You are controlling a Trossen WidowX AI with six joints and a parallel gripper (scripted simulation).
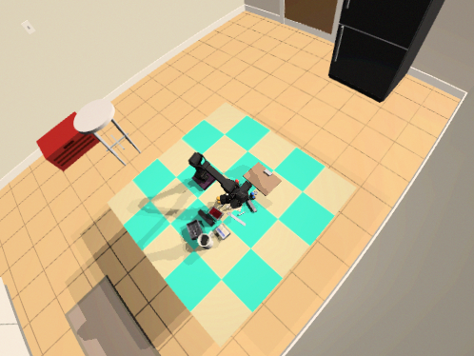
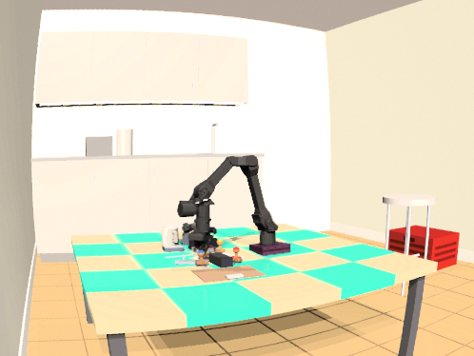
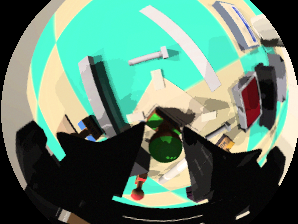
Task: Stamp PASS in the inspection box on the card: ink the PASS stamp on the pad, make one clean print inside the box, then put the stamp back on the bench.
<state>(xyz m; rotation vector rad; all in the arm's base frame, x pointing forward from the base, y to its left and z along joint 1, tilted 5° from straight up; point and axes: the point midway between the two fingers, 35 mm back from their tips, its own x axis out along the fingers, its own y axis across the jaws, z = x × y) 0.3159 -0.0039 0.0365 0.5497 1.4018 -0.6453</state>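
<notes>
My gripper [image 3: 164, 127] is shut on the green-topped stamp [image 3: 165, 148], holding it upright by its handle over the pale card [image 3: 175, 97]. The inspection box and any print are hidden, and I cannot tell whether the stamp's foot touches the card. The red ink pad [image 3: 251, 100] [image 1: 215, 213] lies open to the right in the wrist view. A red-topped stamp [image 3: 137, 194] [image 2: 236, 254] and a blue-topped stamp [image 3: 89, 128] [image 2: 201, 257] stand nearby. The lettering on the held stamp cannot be read.
A white strip [image 3: 187, 42] [image 1: 236, 219] and a long dark block [image 3: 100, 95] [image 2: 221, 259] lie near the card. Beyond the pad are a dark tray [image 1: 194, 229], a white cup [image 1: 205, 241] and a small box [image 1: 222, 231]. A brown board [image 1: 262, 182] lies across the table.
</notes>
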